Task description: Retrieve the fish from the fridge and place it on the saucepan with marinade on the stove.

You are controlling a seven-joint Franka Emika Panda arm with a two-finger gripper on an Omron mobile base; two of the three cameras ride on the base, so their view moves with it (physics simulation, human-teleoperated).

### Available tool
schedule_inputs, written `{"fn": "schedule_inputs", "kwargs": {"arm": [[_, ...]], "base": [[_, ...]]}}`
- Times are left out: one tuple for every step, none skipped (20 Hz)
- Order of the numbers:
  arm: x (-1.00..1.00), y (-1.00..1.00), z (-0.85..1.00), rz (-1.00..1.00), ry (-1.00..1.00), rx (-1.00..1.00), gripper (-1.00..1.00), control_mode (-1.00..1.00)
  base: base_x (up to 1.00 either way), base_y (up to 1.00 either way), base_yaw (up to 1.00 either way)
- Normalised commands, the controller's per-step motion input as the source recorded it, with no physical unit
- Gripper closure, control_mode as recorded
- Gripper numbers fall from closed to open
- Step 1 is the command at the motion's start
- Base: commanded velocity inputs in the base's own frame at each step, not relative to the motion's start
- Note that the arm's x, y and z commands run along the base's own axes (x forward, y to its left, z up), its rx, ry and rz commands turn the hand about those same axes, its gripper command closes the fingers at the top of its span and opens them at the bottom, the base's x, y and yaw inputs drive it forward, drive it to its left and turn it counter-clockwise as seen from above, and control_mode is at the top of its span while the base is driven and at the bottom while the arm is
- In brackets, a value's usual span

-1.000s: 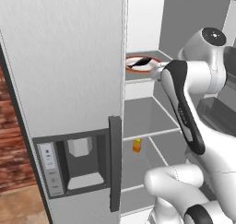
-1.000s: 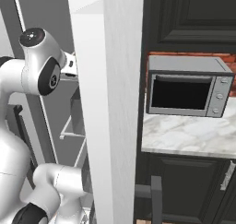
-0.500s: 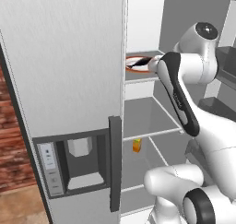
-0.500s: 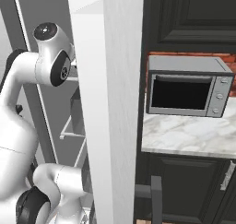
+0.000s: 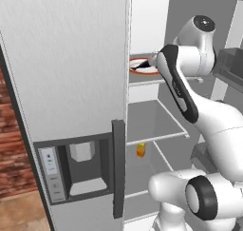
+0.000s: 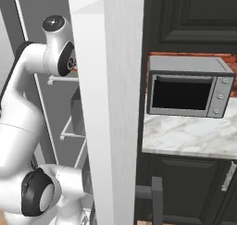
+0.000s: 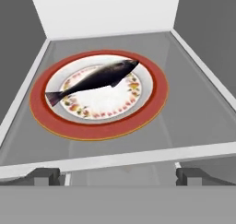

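The fish (image 7: 97,77) is dark grey and lies diagonally on a white plate with a red rim (image 7: 154,109), on an upper shelf of the open fridge (image 5: 71,59). In the hand view my gripper (image 7: 118,176) is open. It hovers just in front of the shelf's front edge, short of the plate, with nothing between its fingertips (image 7: 44,174). From the left base view, the plate (image 5: 142,63) shows at the shelf's left, with my hand reaching in right beside it. The saucepan and the stove are out of view.
A small yellow-orange item (image 5: 141,149) stands on a lower fridge shelf. The fridge door with its dispenser recess (image 5: 83,161) stands to the left. Right of the fridge, a microwave (image 6: 187,92) sits on a marble counter (image 6: 185,136) over dark cabinets.
The arm has swung further up and in toward the shelf with the plate. The gripper has stayed open. The fish and plate have not moved.
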Motion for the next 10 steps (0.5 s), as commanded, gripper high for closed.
{"fn": "schedule_inputs", "kwargs": {"arm": [[0.29, 0.00, 0.00, -0.01, 0.01, 0.00, -1.00, -1.00], [0.31, 0.00, 0.00, -0.01, 0.02, 0.00, -1.00, -1.00], [0.38, 0.00, 0.00, -0.02, 0.03, 0.00, -1.00, -1.00], [0.38, 0.00, 0.00, -0.03, 0.04, 0.00, -1.00, -1.00], [0.34, 0.00, 0.00, -0.02, 0.05, 0.00, -1.00, -1.00], [0.36, 0.05, 0.00, -0.03, 0.05, 0.00, -1.00, -1.00], [0.34, 0.09, 0.00, -0.04, 0.05, 0.00, -1.00, -1.00], [0.30, 0.09, 0.00, -0.04, 0.04, 0.00, -1.00, -1.00], [0.27, 0.10, -0.01, -0.04, 0.05, 0.00, -1.00, -1.00], [0.28, 0.15, -0.01, -0.05, 0.05, 0.00, -1.00, -1.00]], "base": [[0.00, 0.00, 0.00], [0.00, 0.00, 0.00], [0.00, 0.00, 0.00], [0.00, 0.00, 0.00], [0.00, 0.00, 0.00], [0.00, 0.00, 0.00], [0.00, 0.00, 0.00], [0.00, 0.00, 0.00], [0.00, 0.00, 0.00], [0.00, 0.00, 0.00]]}}
